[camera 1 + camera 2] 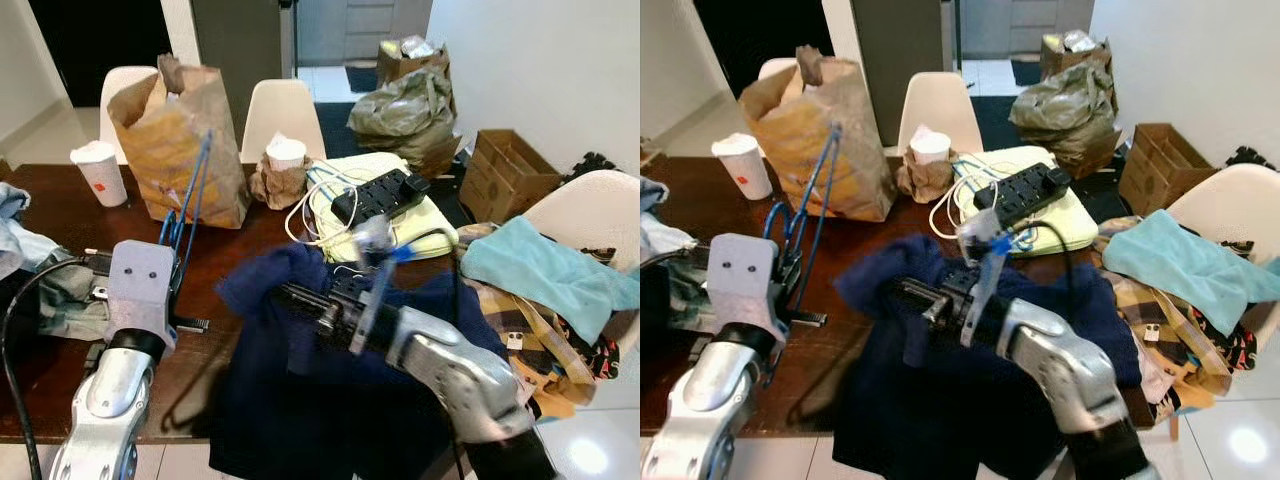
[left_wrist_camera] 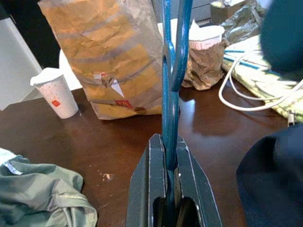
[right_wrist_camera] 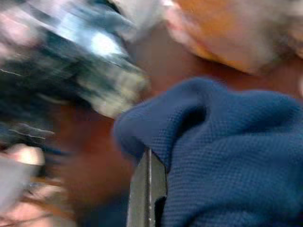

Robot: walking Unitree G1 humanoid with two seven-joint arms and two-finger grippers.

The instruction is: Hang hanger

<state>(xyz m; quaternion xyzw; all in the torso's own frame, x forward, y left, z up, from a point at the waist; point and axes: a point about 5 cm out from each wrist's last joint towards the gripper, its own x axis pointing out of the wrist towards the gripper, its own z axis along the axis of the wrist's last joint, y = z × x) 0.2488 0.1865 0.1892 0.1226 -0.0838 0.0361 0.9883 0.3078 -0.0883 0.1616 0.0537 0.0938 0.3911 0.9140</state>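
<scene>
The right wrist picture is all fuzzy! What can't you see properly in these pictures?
1. Right wrist view: everything beyond the navy sweater is motion-blurred; the right hand is half buried in its fabric.
2. Eye views: the blue hanger is partly hidden behind the left hand and its wrist block.
3. Eye views: the sweater's lower part is cut off by the bottom edge.
4. Print on the white paper cup: too small.

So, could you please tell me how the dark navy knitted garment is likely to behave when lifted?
Probably floppy: the navy knitted garment drapes over the table edge and bunches at the right gripper. It looks thick, so perhaps fairly heavy.
</scene>
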